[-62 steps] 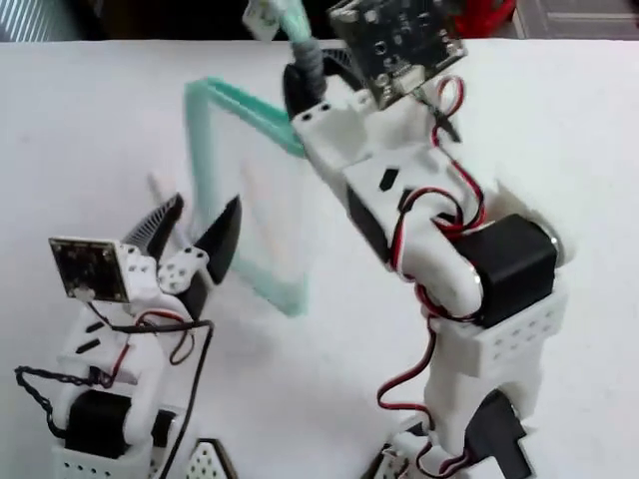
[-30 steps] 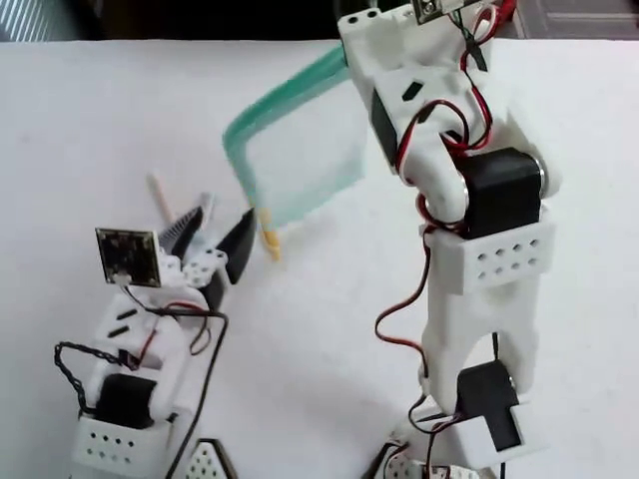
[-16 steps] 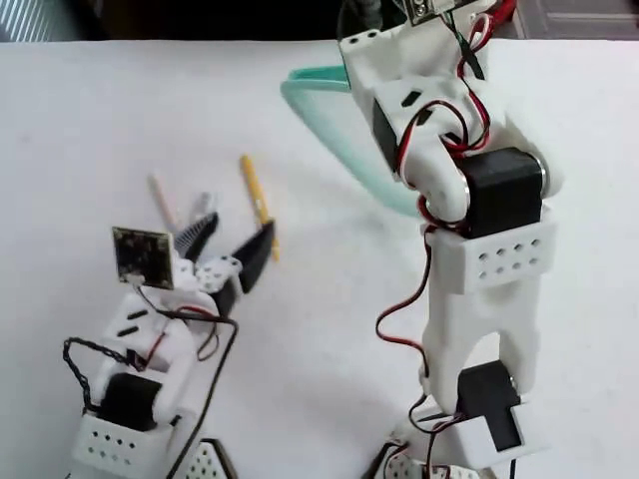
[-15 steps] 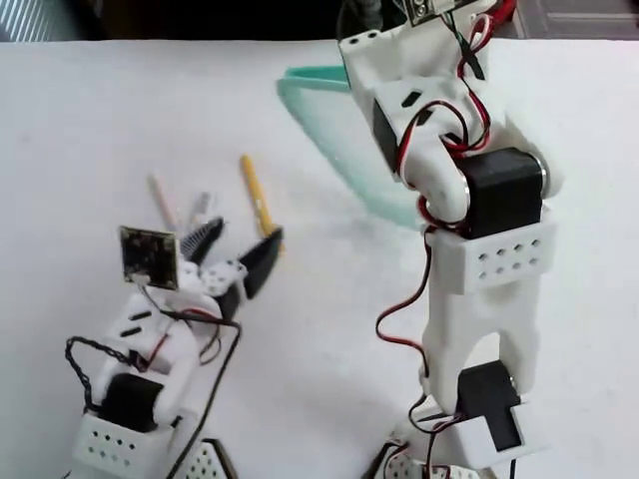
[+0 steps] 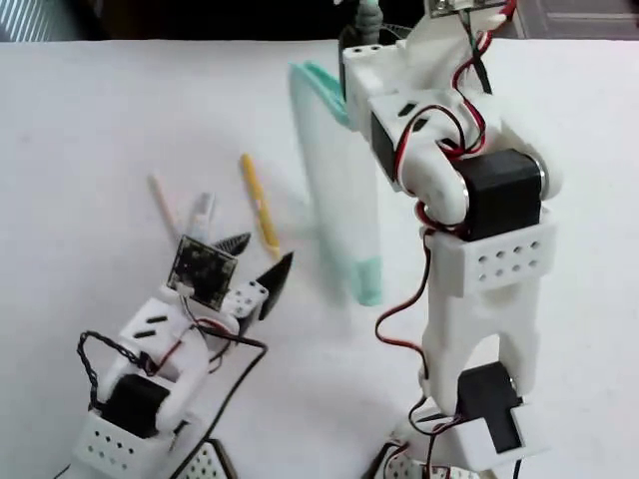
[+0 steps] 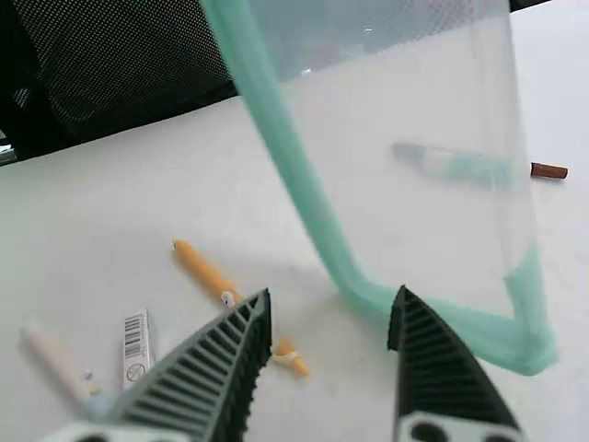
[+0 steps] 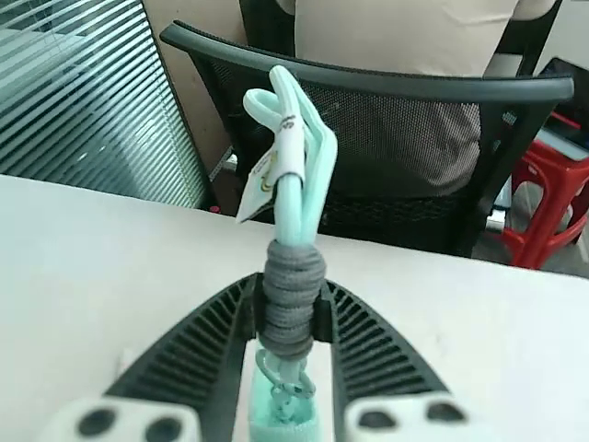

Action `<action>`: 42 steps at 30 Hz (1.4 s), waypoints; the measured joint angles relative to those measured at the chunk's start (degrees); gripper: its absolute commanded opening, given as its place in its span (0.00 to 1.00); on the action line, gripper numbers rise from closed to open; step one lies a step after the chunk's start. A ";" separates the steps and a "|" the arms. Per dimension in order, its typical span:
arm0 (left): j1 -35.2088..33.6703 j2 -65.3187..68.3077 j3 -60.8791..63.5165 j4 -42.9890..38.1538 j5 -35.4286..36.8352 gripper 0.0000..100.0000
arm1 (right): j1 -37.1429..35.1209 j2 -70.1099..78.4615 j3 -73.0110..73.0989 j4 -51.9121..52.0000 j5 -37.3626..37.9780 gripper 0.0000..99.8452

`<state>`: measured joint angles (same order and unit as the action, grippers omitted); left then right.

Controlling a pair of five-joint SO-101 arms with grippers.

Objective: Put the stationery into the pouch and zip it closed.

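The right hand (image 7: 290, 308) is clenched on the grey-wrapped mint cord (image 7: 293, 276) of the translucent green-edged pouch (image 5: 339, 190), which hangs over the white desk (image 5: 100, 120), while beside the pouch the slim yellow pen (image 5: 258, 205) lies lengthwise, its near end just before the released left hand (image 6: 333, 304), the nearer one.

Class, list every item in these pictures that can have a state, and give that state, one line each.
pouch: hanging from the right claw by its cord loop; zip cannot be told
right claw: shut on the cord loop
left claw: open, empty
yellow pen: lying on the table, outside the pouch
pink pen: lying on the table, outside the pouch
white stick: lying on the table between the pens
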<state>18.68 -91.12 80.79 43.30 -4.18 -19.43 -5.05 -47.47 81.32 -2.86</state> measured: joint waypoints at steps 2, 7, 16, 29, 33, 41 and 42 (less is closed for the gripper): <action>0.00 2.37 -1.58 0.00 0.00 0.21 | 0.09 -1.32 0.00 1.76 -4.04 0.02; -0.18 16.35 -6.59 -2.29 0.18 0.23 | -1.67 -2.99 0.00 5.01 -10.46 0.02; -2.99 36.22 -18.37 2.64 10.90 0.35 | -5.71 -3.08 0.88 0.97 -11.25 0.02; -9.05 26.20 -20.48 5.89 11.78 0.35 | -3.52 2.90 5.54 -8.00 -13.54 0.02; -9.14 19.52 -16.88 5.89 11.78 0.35 | -3.69 2.90 5.54 -8.00 -13.63 0.02; -9.41 16.09 -14.95 5.19 11.78 0.35 | -3.96 -1.93 5.54 -6.24 -7.56 0.02; -9.49 15.91 -14.95 5.19 11.78 0.35 | -4.22 -2.64 5.54 -5.80 -6.59 0.02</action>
<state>9.19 -75.21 65.85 48.48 7.60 -23.65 -7.69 -41.93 75.52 -9.45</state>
